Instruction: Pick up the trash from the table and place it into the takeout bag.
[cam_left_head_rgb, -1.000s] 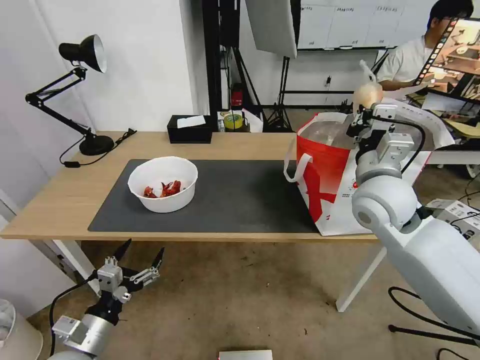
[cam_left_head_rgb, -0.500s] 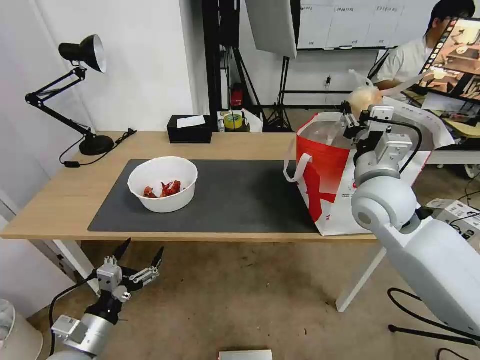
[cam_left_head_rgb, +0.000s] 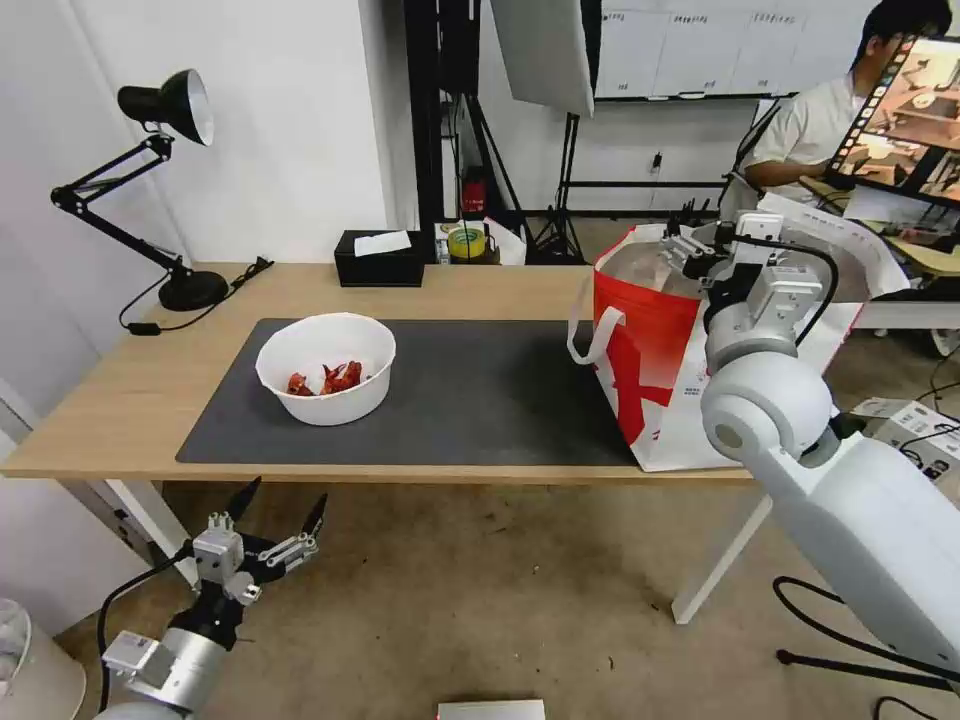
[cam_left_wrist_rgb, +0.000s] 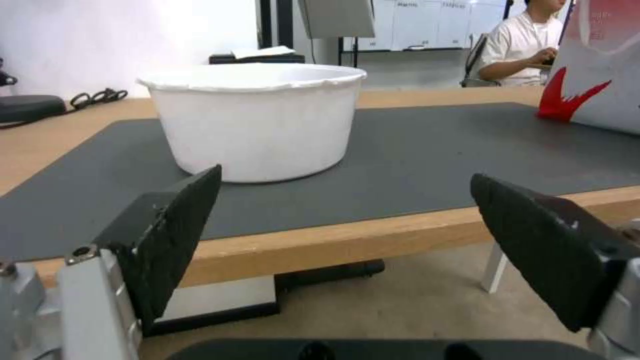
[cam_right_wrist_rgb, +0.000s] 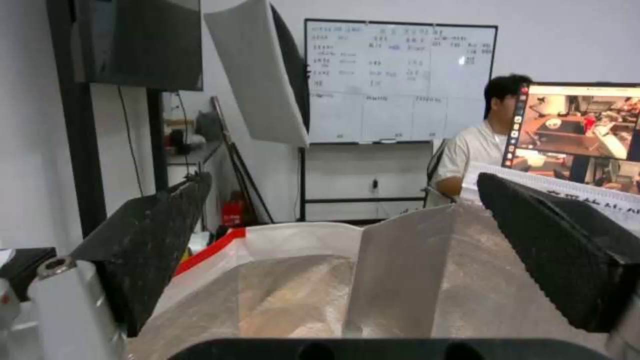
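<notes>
While my right gripper (cam_left_head_rgb: 697, 243) hangs over the open mouth of the bag (cam_left_head_rgb: 650, 340), its fingers are spread wide with nothing between them; through its wrist camera I see the two black pads (cam_right_wrist_rgb: 153, 235) framing the silver foil lining (cam_right_wrist_rgb: 320, 290) below. The bag stands at the right end of the tabletop (cam_left_head_rgb: 110, 400), its base partly on the grey mat (cam_left_head_rgb: 480, 400) and its white handle (cam_left_head_rgb: 588, 335) drooping toward the mat. My left gripper (cam_left_head_rgb: 278, 520) sits a little above table height, in front of the tabletop's front edge and over the floor, fingers wide apart and empty. From its wrist camera I look across the edge of the tabletop at the bowl (cam_left_wrist_rgb: 253, 125), which stands upright on the mat, well apart from the bag. In the head view the bowl (cam_left_head_rgb: 325, 368) holds red shell scraps (cam_left_head_rgb: 335, 379) with a bit of white among them. At the back of the tabletop are a black tissue box (cam_left_head_rgb: 380, 258) and a black desk lamp (cam_left_head_rgb: 150, 180).
</notes>
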